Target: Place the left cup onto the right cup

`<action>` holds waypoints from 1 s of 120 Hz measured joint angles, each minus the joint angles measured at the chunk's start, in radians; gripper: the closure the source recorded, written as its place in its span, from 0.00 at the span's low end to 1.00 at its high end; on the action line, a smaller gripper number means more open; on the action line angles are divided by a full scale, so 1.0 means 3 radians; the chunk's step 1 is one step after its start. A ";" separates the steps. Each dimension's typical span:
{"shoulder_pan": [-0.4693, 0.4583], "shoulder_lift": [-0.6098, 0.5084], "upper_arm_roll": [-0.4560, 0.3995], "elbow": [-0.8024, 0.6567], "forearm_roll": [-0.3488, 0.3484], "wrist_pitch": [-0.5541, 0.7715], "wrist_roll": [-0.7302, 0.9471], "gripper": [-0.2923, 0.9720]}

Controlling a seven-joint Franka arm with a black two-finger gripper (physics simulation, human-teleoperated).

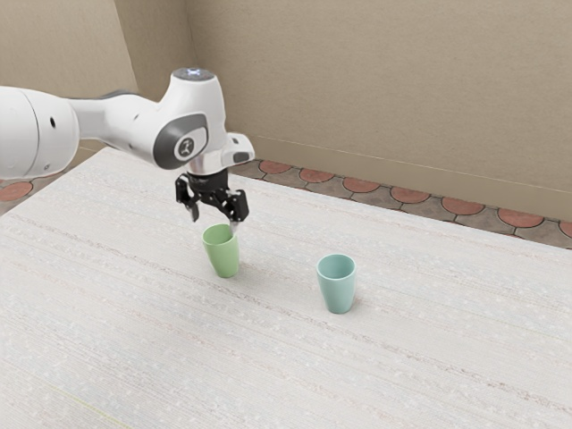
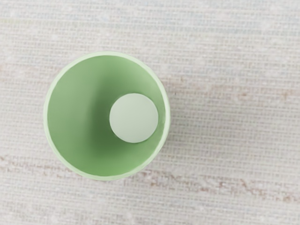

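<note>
A light green cup (image 1: 221,250) stands upright on the pale table, to the exterior view's left of a teal cup (image 1: 336,282) that also stands upright. My gripper (image 1: 214,213) hangs open just above the green cup's rim, its fingers spread and touching nothing. The wrist view looks straight down into the green cup (image 2: 84,122), showing its round pale bottom and thin rim directly under my hand.
The table (image 1: 134,357) is a wide whitish woven surface. Beyond its far edge lies a floor with red-brown tiles (image 1: 411,195) and a beige wall. Open table surface lies between the two cups and in front of them.
</note>
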 joint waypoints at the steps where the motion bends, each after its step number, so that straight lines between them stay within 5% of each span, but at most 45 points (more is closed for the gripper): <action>1: 0.0000 0.0000 0.0003 -0.0002 0.0000 0.0003 0.0001 0.23; 120: 0.0000 0.0307 -0.0029 0.0229 0.0012 0.0157 0.0014 0.23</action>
